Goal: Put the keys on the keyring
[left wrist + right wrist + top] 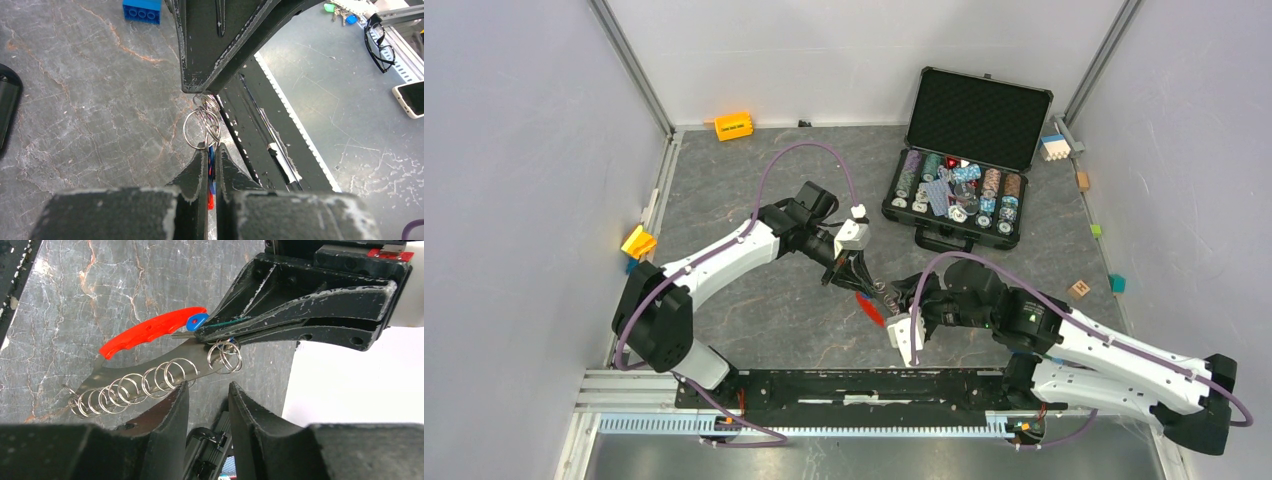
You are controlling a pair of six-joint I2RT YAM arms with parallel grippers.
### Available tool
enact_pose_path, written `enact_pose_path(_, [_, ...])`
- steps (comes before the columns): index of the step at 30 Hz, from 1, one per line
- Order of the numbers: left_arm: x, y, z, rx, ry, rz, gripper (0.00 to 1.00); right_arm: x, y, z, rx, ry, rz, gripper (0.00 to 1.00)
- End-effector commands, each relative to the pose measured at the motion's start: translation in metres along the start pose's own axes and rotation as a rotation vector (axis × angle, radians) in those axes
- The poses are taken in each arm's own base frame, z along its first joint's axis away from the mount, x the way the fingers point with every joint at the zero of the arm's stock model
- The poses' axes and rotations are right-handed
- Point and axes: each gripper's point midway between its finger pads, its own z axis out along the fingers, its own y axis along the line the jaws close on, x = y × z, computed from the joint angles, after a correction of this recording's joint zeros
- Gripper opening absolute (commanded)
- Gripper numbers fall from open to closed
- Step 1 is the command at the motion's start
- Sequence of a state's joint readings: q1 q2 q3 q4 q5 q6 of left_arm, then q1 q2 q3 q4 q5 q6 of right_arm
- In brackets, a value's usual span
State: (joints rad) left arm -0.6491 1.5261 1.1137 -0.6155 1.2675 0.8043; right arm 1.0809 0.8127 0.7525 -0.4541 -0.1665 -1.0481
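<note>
My left hand (212,152) clamps the keyring (150,331) by the end of its metal plate above the worktop (75,290), my right hand (207,390) apart under its rings; of the keys, only a blue tag (196,320) shows.

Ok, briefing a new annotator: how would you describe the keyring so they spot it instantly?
On the grey table, near the front middle where the two arms meet, the left gripper pinches the keyring in its fingers. Its bright red oval fob and chain of thin silver rings set it apart from the poker chips in their case.
</note>
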Motion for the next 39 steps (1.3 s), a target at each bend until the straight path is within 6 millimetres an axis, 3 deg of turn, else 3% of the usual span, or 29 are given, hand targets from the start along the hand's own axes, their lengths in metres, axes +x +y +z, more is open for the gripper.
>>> enact_pose_path(1, [-0.019,-0.003,-0.002,0.018,-0.041,0.017,0.02,-0.003,0.001,-0.001,0.026,-0.024,0.015,0.42])
enact_pose_path(6, [-0.02,-0.003,-0.001,0.025,-0.047,0.005,0.02,0.003,0.014,0.005,-0.006,-0.021,0.004,0.51])
enact_pose_path(12, [-0.018,-0.003,0.001,0.036,-0.051,-0.008,0.02,-0.001,0.018,0.01,-0.035,-0.044,0.003,0.51])
enact_pose_path(20, [-0.017,-0.004,0.001,0.037,-0.051,-0.001,0.02,0.006,0.018,0.014,-0.017,-0.017,0.031,0.32])
enact_pose_path(30, [-0.009,-0.001,0.0,0.018,-0.03,0.028,0.02,0.003,0.005,0.012,0.031,-0.011,0.069,0.21])
enact_pose_path(39, [-0.001,0.001,0.001,0.003,-0.005,0.053,0.02,0.006,-0.005,0.009,0.066,0.018,0.08,0.0])
